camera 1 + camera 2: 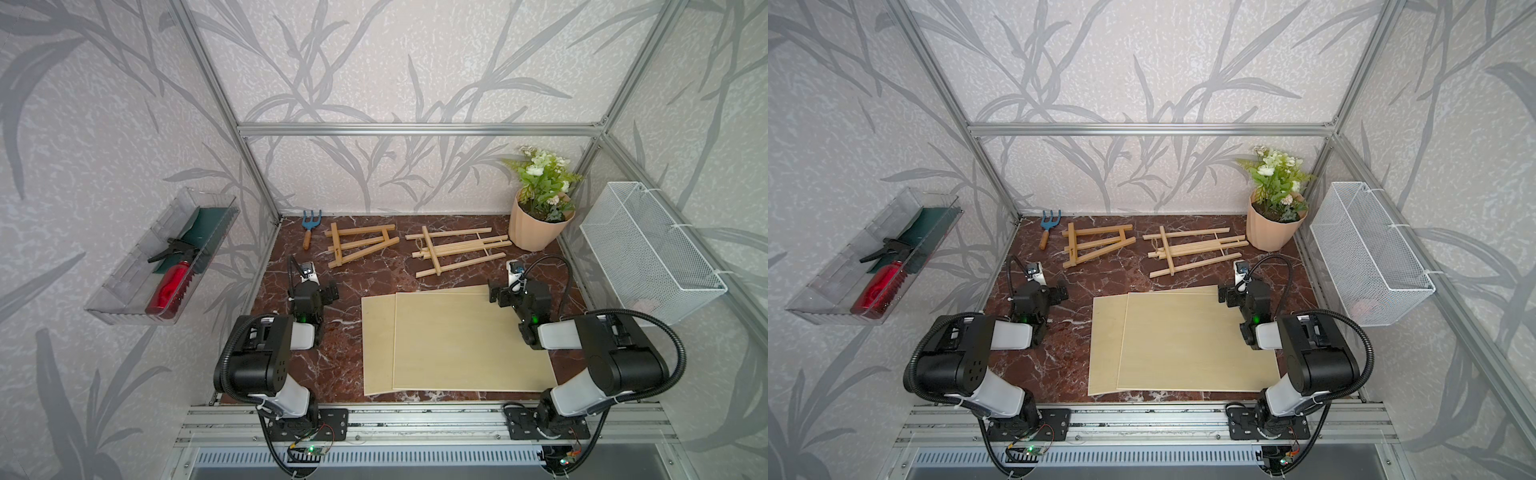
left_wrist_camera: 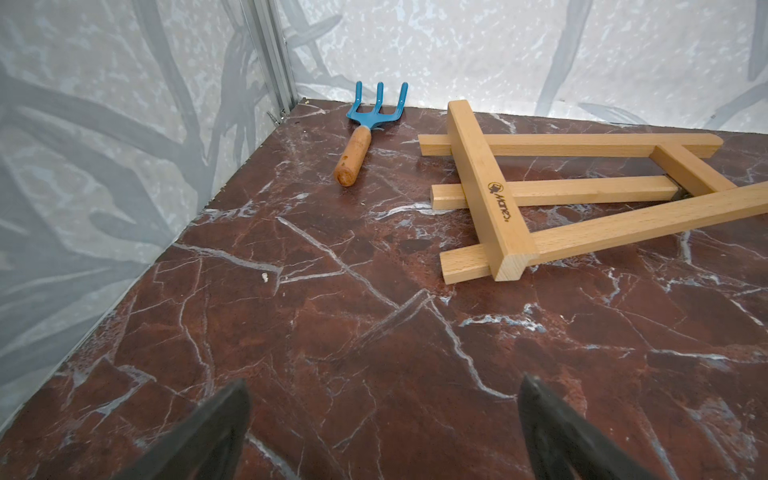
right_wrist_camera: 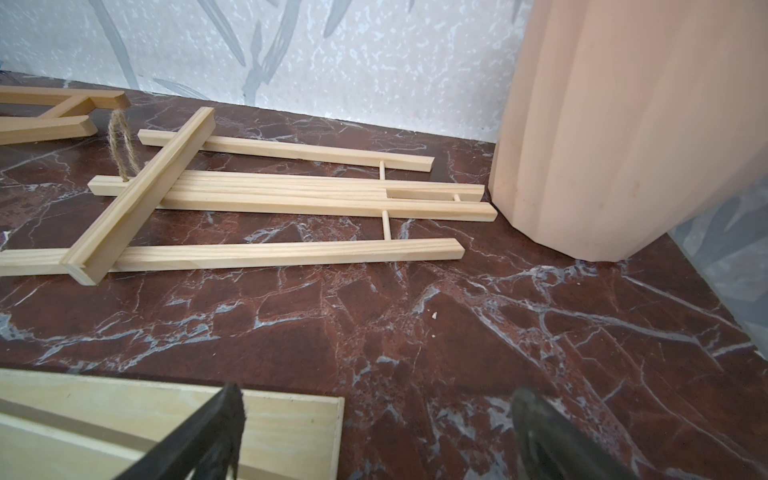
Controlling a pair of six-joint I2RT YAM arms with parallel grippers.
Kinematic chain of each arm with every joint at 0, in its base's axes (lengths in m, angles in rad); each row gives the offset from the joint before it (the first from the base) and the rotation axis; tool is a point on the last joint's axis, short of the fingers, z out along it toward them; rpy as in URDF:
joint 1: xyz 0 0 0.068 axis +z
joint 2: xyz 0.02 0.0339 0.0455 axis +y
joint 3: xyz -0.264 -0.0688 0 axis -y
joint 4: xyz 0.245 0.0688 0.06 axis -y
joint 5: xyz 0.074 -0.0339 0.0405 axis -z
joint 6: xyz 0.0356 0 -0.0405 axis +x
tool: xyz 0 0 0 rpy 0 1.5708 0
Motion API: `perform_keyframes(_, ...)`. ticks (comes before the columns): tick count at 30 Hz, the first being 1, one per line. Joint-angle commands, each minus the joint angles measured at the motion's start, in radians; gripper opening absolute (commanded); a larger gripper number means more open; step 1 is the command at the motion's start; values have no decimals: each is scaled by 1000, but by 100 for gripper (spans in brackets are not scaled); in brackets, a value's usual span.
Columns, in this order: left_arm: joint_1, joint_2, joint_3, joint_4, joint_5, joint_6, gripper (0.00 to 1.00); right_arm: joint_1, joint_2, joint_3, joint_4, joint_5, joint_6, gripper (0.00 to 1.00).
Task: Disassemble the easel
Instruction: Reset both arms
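Observation:
Two wooden easels lie flat at the back of the table. The thicker one (image 1: pixel 360 245) (image 1: pixel 1098 245) lies ahead of my left gripper (image 2: pixel 384 384) and shows in the left wrist view (image 2: pixel 540 195). The thinner one, with a twine loop (image 1: pixel 457 249) (image 1: pixel 1196 249) (image 3: pixel 270 199), lies ahead of my right gripper (image 3: pixel 376 392). Both grippers are open and empty, low over the table. The right one hovers at the far right corner of two stacked plywood boards (image 1: pixel 457 345) (image 3: pixel 124 415).
A blue hand fork (image 1: pixel 308 232) (image 2: pixel 365 129) lies in the back left corner. A peach flower pot (image 1: pixel 538 226) (image 3: pixel 623 145) stands right beside the thin easel's end. A white wire basket (image 1: pixel 648 249) hangs on the right wall, a clear tray (image 1: pixel 124 291) with a red spray bottle on the left.

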Motion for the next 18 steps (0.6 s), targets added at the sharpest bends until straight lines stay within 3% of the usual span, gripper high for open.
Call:
perform_keyframes(1, -4, -7, 12, 28, -9, 11, 99, 1, 6, 15, 11, 15, 3, 99)
perform_keyframes(18, -4, -6, 14, 24, -8, 12, 99, 8, 6, 15, 12, 29, -3, 99)
